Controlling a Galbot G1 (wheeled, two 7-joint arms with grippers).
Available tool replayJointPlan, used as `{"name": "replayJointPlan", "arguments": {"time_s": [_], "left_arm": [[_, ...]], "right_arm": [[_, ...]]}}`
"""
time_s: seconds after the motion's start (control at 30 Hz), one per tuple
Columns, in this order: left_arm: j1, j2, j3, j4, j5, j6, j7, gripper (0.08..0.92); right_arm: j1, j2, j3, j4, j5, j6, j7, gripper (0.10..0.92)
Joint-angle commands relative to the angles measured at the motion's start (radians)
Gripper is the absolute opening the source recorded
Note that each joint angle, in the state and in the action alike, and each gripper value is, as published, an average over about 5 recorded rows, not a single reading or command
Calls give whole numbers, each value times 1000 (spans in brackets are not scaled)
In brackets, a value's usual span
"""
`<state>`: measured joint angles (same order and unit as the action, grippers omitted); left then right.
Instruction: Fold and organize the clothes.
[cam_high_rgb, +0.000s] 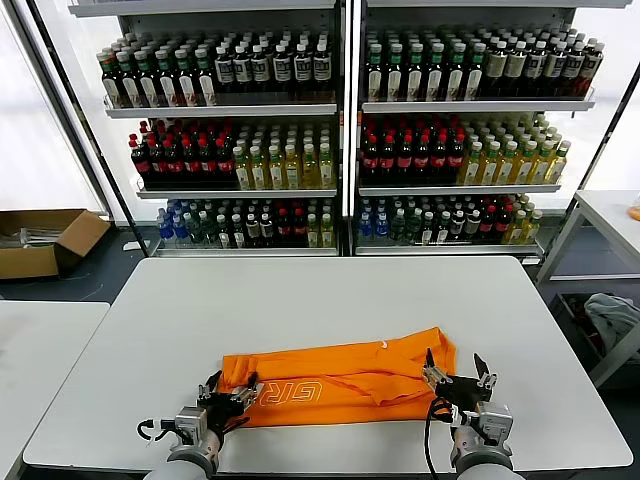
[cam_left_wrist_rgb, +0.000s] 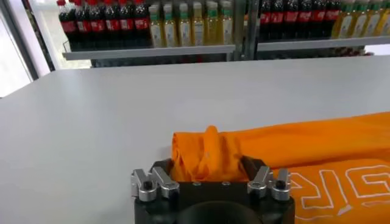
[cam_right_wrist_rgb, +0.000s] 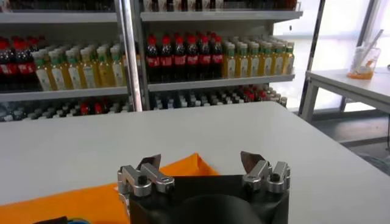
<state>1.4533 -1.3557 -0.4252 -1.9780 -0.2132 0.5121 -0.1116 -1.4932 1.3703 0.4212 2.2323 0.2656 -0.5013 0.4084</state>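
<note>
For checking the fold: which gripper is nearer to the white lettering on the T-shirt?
Left. The left gripper is at the T-shirt's end beside the white lettering; the right gripper is at the far end.

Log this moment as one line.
orange T-shirt: long fold on table | left gripper: fingers around bunched left end | right gripper: open at right end
</note>
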Motion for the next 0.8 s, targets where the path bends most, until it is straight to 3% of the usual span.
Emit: {"name": "replayJointPlan", "arguments": {"time_s": [0.03,0.5,0.67,0.8], "left_arm": [[4,-8,-1,12,-27,20,-8,624],[-6,29,-79,-47,-38,0,-6,216],[-1,101,-189,-69,-81,-2,-4,106],[-8,223,-357,-70,-143,2,1,100]], "right_arm": [[-2,0,2,14,3,0,1,823],[10,-3,-5,-4,4,1,7,823],[21,-5,-5,-12,11,1,8,823],[27,-10,-6,-10,13,1,7,823]]}}
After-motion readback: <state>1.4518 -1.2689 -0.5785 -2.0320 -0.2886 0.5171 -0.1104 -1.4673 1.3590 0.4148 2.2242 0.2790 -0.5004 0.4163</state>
